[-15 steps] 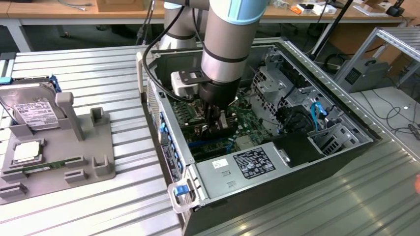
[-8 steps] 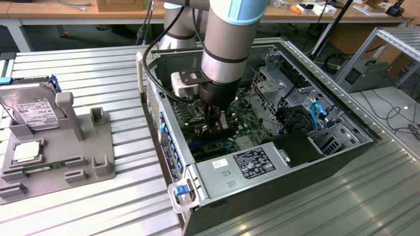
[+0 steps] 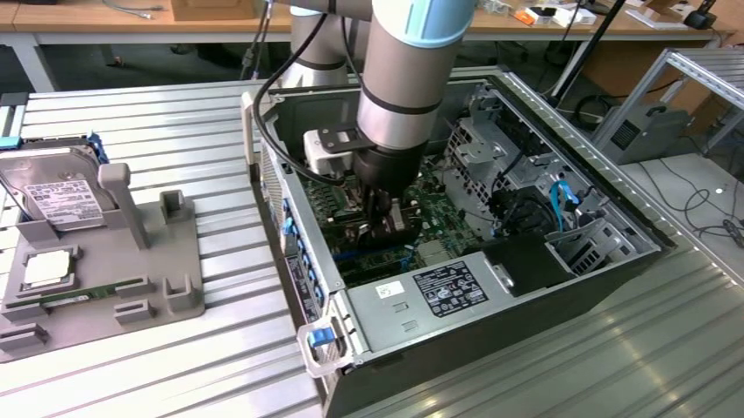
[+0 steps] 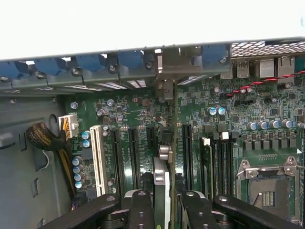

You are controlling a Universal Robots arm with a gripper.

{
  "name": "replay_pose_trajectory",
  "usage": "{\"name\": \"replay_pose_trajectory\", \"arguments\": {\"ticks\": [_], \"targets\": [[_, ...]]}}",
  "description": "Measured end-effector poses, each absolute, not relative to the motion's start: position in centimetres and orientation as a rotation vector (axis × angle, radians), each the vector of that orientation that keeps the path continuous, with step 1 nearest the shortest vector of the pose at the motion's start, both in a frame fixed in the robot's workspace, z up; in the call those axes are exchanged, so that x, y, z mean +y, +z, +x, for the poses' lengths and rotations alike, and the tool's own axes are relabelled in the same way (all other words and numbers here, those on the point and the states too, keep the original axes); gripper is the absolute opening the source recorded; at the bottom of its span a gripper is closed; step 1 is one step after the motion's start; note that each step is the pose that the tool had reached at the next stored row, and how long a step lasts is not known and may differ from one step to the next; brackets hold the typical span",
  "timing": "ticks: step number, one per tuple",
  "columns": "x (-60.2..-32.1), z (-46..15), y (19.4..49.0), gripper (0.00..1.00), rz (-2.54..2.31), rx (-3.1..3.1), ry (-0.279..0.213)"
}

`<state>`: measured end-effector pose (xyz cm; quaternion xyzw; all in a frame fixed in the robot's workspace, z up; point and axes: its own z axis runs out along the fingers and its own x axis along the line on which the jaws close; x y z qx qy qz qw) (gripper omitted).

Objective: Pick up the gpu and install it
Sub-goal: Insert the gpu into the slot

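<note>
Down at the wrist, the black two-fingered gripper (image 4: 164, 202) is clamped narrow on the gpu (image 4: 162, 183), a thin dark expansion card seen edge-on, gripped by its upper edge between the pads. The card hangs straight below the fingers, its long axis running away from the camera toward the case's rear wall, and its silvery metal bracket (image 4: 164, 86) sits right up against the row of blue slot clips (image 4: 95, 64).

Under it, the green motherboard (image 4: 228, 119), and the card looks lined up over one of the long black expansion slots (image 4: 135, 152), between the white slot (image 4: 97, 155) and the memory slots (image 4: 219, 160). Whether its edge is already seated, I can't tell.

Wider out, the grey arm (image 3: 402, 96) plunges into the open black tower case (image 3: 581, 279). Close quarters: drive cage (image 3: 489, 148) and blue cables (image 3: 558, 205) toward the exterior view's right. Well off to the exterior view's left, a grey fixture tray (image 3: 139, 261) holds the silver hard drive (image 3: 52, 187).
</note>
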<state>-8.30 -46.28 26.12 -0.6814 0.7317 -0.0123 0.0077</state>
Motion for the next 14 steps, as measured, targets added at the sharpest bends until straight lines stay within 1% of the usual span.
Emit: {"name": "replay_pose_trajectory", "arguments": {"ticks": [14], "targets": [[-46.64,-8.30,26.10,0.27,-2.129,2.286,-0.035]]}}
